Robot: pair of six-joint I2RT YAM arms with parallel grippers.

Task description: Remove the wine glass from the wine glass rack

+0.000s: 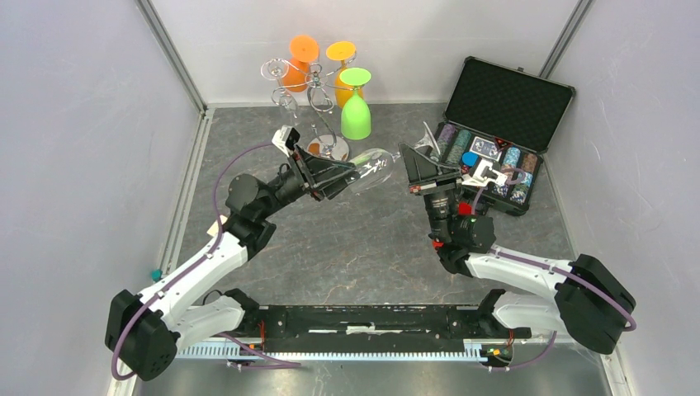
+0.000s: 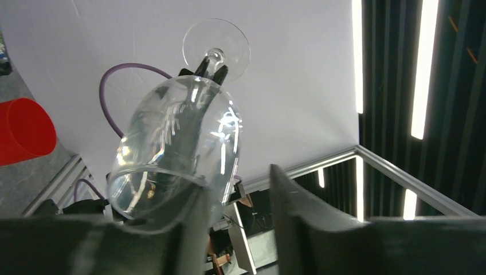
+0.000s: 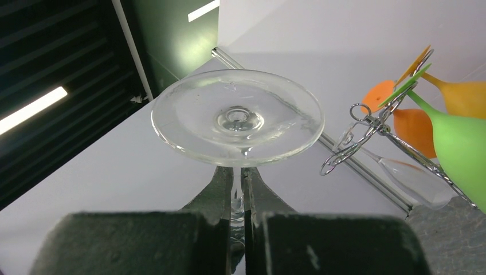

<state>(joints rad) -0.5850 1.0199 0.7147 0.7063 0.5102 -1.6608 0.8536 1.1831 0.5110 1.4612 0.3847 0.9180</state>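
Two sets of jaws meet on one clear wine glass (image 1: 373,165). It is off the wine glass rack (image 1: 320,99) and hangs in the air above the worktop (image 1: 347,247), just in front of the rack's round base.

Its long axis lies close to level and runs across me, with the bowl toward my left arm and the foot toward my right. My right jaws are closed on the stem just under the foot, fingers (image 3: 220,189) pinching it from both sides. My left jaws stand open at the bowl's mouth. The rim leans against one finger (image 2: 195,206) while the other finger (image 2: 286,195) is apart from the glass. I judge that the right arm alone carries it.

The coming move turns on that line. My left jaws can close on the bowl's rim, and the right arm is then free to let go of the stem.

The top view gives the whole layout, including the green glass (image 1: 356,111) and orange glasses (image 1: 301,58) hanging on the rack. It hides both contacts behind dark fingers, though. Only the left wrist view shows the gap beside the bowl. Both wrist views show the pinch on the stem.
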